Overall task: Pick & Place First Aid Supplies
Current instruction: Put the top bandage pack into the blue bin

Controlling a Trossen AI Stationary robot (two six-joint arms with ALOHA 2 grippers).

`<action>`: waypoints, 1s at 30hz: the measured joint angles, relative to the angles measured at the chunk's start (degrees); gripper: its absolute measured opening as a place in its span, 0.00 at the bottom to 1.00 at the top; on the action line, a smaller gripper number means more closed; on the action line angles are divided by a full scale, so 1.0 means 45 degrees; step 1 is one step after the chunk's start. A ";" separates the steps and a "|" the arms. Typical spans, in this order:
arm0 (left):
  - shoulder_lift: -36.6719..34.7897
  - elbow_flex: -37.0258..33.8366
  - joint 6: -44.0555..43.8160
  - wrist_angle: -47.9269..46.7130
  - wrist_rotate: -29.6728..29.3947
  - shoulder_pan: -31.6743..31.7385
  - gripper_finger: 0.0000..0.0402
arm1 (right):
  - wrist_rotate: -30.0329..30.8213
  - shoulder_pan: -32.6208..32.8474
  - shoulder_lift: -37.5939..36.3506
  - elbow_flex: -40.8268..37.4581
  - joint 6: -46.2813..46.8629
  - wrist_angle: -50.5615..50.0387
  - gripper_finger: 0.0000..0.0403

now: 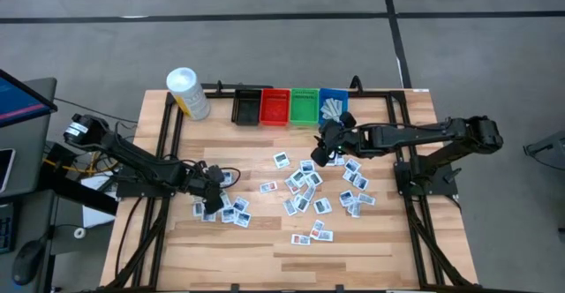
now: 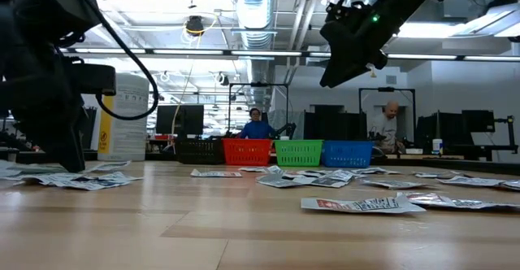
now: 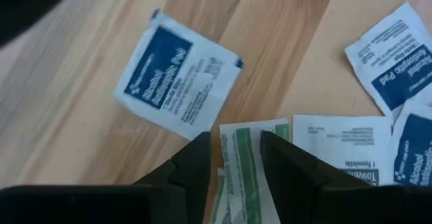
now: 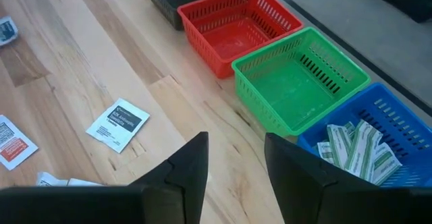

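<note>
- Straddling a green-striped strip (image 3: 246, 158), cut off below: left pincer (image 3: 235, 158), parted, gripping nothing.
- Short of the blue bin (image 4: 378, 126): right pincer (image 4: 236, 158), parted, empty.

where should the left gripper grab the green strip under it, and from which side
Take the green strip across its narrow width, coming straight down from above. It lies flat on the table, running lengthwise between the open fingers of the left gripper, so they probably only need to close on its long edges. Its far end is free, though white packets lie close beside it.
</note>
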 joint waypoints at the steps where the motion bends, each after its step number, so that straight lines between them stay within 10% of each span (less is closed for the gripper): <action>1: 0.0002 -0.0001 0.0000 0.0071 0.0005 0.0005 0.33 | 0.0000 0.0005 0.0000 0.0000 0.0000 0.0000 0.34; 15: -0.0502 -0.0068 0.0044 0.0593 -0.0042 -0.0015 0.02 | -0.0005 0.0005 0.0000 -0.0010 0.0010 0.0000 0.34; 30: -0.0516 -0.0063 0.0135 0.2631 -0.0665 -0.0015 0.01 | -0.0015 0.0005 0.0002 -0.0010 0.0024 0.0000 0.34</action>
